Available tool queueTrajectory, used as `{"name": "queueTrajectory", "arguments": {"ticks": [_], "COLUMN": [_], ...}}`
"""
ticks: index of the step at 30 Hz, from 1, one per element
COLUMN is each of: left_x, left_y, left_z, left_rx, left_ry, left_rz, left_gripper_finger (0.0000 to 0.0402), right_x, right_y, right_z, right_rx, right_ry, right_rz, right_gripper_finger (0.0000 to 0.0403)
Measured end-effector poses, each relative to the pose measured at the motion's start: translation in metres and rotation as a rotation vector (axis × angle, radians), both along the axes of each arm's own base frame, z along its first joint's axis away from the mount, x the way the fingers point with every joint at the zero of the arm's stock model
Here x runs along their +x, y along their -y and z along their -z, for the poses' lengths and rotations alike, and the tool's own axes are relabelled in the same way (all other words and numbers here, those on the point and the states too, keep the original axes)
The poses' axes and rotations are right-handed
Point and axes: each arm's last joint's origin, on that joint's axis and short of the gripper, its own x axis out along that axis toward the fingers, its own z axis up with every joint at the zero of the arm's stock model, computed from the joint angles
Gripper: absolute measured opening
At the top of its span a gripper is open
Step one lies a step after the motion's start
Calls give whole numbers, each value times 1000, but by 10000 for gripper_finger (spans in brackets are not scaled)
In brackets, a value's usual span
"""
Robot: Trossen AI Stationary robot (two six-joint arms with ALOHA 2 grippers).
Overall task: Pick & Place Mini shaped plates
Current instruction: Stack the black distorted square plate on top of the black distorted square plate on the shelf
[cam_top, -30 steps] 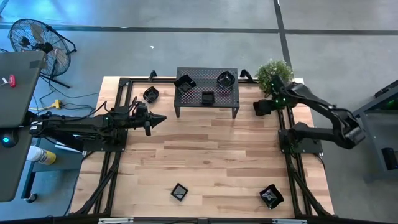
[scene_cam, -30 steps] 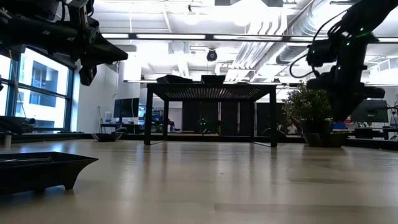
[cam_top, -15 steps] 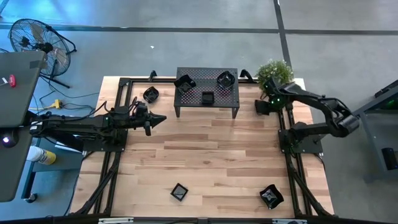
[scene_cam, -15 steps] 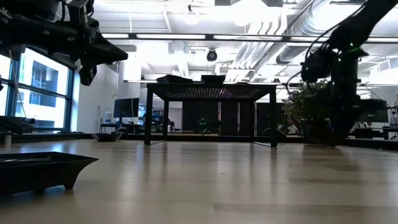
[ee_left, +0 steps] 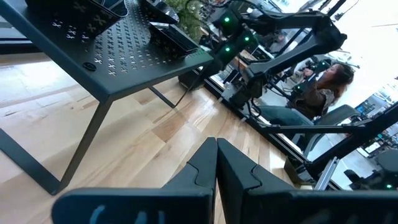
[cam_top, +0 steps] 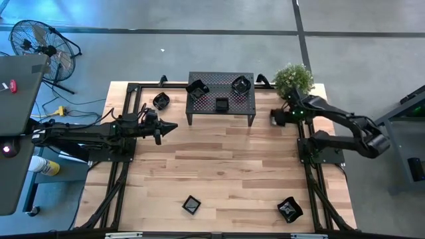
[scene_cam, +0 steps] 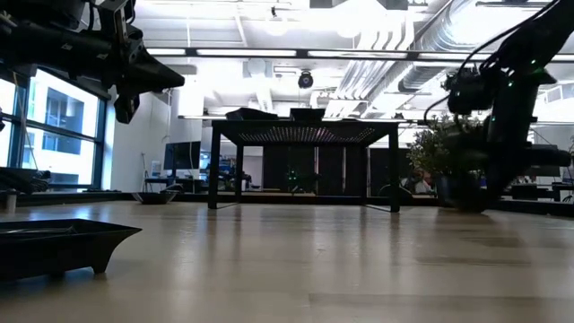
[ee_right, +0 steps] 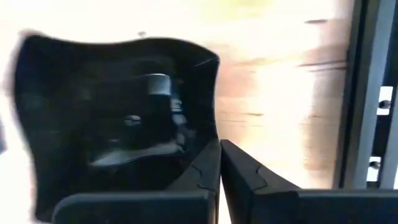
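High view: overhead, facing straight down; takes in the whole pale wooden plank bench [cam_top: 226, 166], both arms and the surrounding grey floor.

Low view: at bench-top height, facing level across the planks toward the black perforated metal rack [scene_cam: 305, 133] and the office beyond. Rack shared with the high view [cam_top: 221, 93].

Left wrist view: on the left arm, near the rack, facing along the left hand [ee_left: 216, 165] toward a seated person [ee_left: 317, 93] past the bench edge.

Right wrist view: on the right arm, close above a glossy black wavy-edged mini plate [ee_right: 112, 118], facing down past the right hand [ee_right: 220, 163].
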Motion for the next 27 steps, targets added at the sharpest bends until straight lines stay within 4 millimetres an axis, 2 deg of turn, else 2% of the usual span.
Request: {"name": "queueTrajectory", "arguments": {"ticks": [6,12,17,20,23,27], "left_x": [0,0,0,0,0,0], "left_y": [0,0,0,0,0,0], "left_z": [0,1,1,1,1,1], "left_rx": [0,-1,-2,-2,-2,-2], "left_ry": [0,-7,-15,-14,-14,-14], "left_rz": [-1,-1,-1,0,0,2], "left_gripper_finger": [1,1,1,1,1,1], "right_x": [-3,-3,-2,-2,-2,-2], "right_y": [-6,-7,-6,-7,-8,-7], "right_z": [-14,-16,-5,5,7,1], "right_rx": [-58,-71,-55,-42,-45,-74], "right_ry": [90,98,97,124,129,156], "right_rz": [20,30,25,46,62,47], "right_gripper_finger": [7,44,86,95,76,16]}}
